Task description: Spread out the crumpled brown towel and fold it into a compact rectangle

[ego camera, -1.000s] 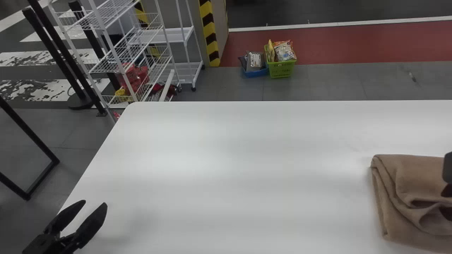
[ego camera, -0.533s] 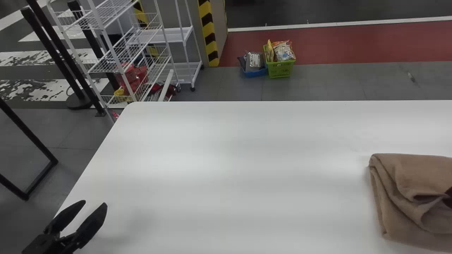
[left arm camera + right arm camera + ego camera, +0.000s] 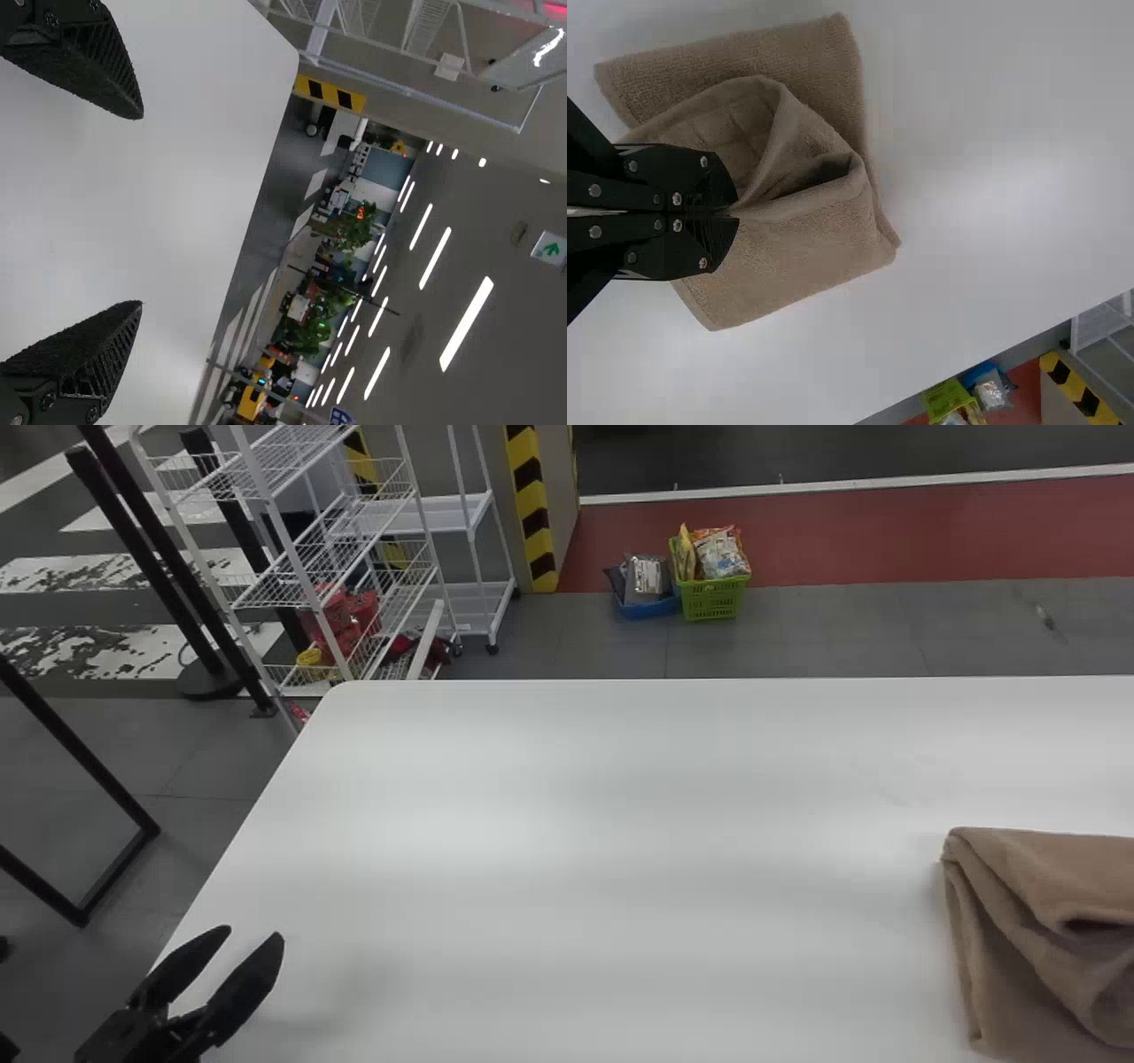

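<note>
Left jaws: apart, above the bench (image 3: 567, 850)
Right jaws: together, seemingly clamped on a towel fold
Brown towel (image 3: 806, 257): bench's right side, layered, top bunched
Done: partial gathering, seemingly
Left to do: spread, smooth, refold into a compact rectangle

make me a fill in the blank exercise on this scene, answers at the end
In the head view, the towel lies toward the table's ____ side. The left gripper is ____, its jaws well apart. Unlike the left one, the right gripper, over the towel, is ____. Beyond the table, the basket beside the blue one is ____.

Missing words: right; open; shut; green.
</note>
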